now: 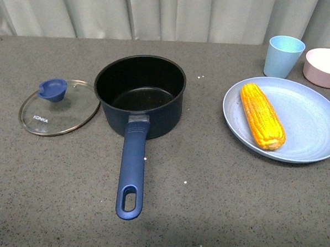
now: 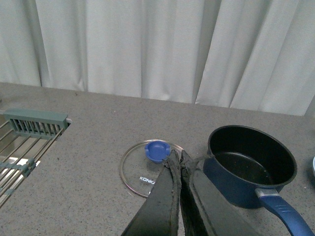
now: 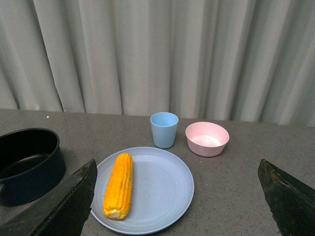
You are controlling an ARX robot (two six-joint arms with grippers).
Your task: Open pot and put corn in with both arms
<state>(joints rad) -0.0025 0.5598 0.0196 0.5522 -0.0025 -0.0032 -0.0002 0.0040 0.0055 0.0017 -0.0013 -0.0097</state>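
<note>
The navy pot (image 1: 140,94) stands open and empty at the table's middle, its long handle (image 1: 132,169) pointing toward me. Its glass lid (image 1: 59,107) with a blue knob lies flat to the pot's left. The corn (image 1: 262,115) lies on a blue plate (image 1: 309,121) at the right. Neither arm shows in the front view. My left gripper (image 2: 179,158) is shut and empty, held above and short of the lid (image 2: 147,169) and pot (image 2: 251,164). My right gripper (image 3: 177,169) is wide open, held back from the corn (image 3: 119,185) and plate (image 3: 162,189).
A light blue cup (image 1: 283,55) and a pink bowl (image 1: 323,67) stand behind the plate at the far right. A grey-green wire rack (image 2: 27,140) shows in the left wrist view, off to the lid's side. A pale curtain hangs behind the table.
</note>
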